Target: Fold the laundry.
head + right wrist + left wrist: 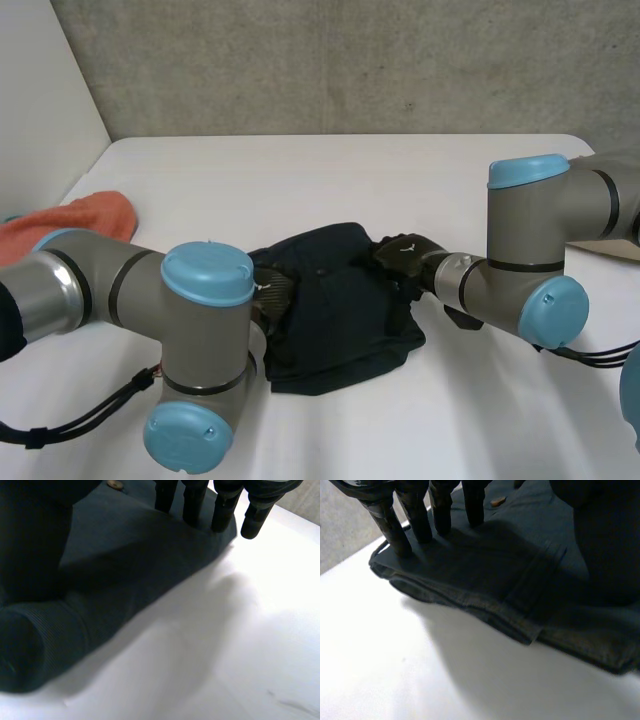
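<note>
While the navy garment lies folded, my left hand and right hand press its left and right sides with straight fingers

Two grey arms with light-blue caps, each ending in a black hand.

The left arm and right arm are built of thick, smooth grey cylinders with thin black rings at the seams. Round light-blue caps close the joint ends, some with a small dot on the face. The left hand is black with a woven, carbon-like sheen. The right hand is matt black and bears a small white mark on its back. Seen close, the fingers are slim dark rods with rounded tips.
</note>
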You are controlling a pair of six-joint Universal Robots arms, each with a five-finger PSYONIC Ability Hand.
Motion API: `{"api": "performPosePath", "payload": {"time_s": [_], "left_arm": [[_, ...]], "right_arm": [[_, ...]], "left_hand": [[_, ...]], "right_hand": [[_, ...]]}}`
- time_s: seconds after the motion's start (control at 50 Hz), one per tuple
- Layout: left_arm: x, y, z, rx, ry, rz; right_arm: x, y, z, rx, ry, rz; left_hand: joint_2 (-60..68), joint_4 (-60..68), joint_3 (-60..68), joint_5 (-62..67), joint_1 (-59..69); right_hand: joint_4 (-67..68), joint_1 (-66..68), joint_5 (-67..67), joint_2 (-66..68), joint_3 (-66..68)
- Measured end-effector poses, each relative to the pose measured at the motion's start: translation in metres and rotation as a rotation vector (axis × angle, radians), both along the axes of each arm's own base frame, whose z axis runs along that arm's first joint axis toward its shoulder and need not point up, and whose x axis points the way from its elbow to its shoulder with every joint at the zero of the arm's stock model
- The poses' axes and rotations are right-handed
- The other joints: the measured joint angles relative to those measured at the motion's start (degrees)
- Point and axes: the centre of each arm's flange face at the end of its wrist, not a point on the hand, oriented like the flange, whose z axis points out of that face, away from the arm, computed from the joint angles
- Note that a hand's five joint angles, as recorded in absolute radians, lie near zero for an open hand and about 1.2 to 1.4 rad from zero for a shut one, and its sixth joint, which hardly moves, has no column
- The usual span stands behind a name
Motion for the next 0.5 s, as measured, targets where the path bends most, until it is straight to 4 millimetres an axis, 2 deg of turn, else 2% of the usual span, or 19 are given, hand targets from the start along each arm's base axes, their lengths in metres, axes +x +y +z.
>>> {"api": "performPosePath", "payload": {"time_s": [0.1, 0.26, 0.34, 0.38, 0.4, 0.42, 0.5], "left_arm": [[0.004, -0.007, 0.008, -0.007, 0.006, 0.014], [0.001, -0.017, 0.078, -0.145, 0.134, -0.009], [-0.004, -0.020, 0.112, -0.209, 0.214, -0.079], [-0.007, -0.021, 0.132, -0.239, 0.262, -0.147], [-0.007, -0.021, 0.132, -0.239, 0.262, -0.147], [-0.010, -0.021, 0.147, -0.251, 0.298, -0.227], [-0.015, -0.020, 0.164, -0.232, 0.337, -0.376]], "right_arm": [[-0.006, -0.001, 0.012, -0.093, 0.074, -0.009], [-0.009, 0.012, 0.054, -0.305, 0.044, -0.026], [-0.003, 0.037, 0.065, -0.402, -0.012, 0.003], [0.000, 0.057, 0.064, -0.439, -0.040, 0.032], [0.000, 0.057, 0.064, -0.439, -0.040, 0.032], [0.002, 0.078, 0.056, -0.451, -0.054, 0.064], [0.001, 0.107, 0.032, -0.432, -0.048, 0.103]], "left_hand": [[0.00, 0.00, -0.17, 0.00, 0.00], [0.00, 0.00, -0.18, -0.04, 0.00], [0.00, 0.00, -0.18, -0.05, 0.00], [0.00, 0.00, -0.18, -0.04, 0.03], [0.00, 0.00, -0.18, -0.04, 0.03], [0.00, 0.00, -0.18, -0.04, 0.14], [0.00, 0.00, -0.18, -0.04, 0.16]], "right_hand": [[0.00, -0.87, 0.00, -0.53, 0.00], [0.00, -0.87, -0.02, -0.53, 0.00], [0.00, -0.87, -0.02, -0.53, 0.00], [0.00, -0.87, -0.02, -0.53, 0.00], [0.00, -0.87, -0.02, -0.53, 0.00], [0.00, -0.87, -0.02, -0.53, 0.00], [0.00, -0.87, -0.02, -0.53, 0.00]]}}
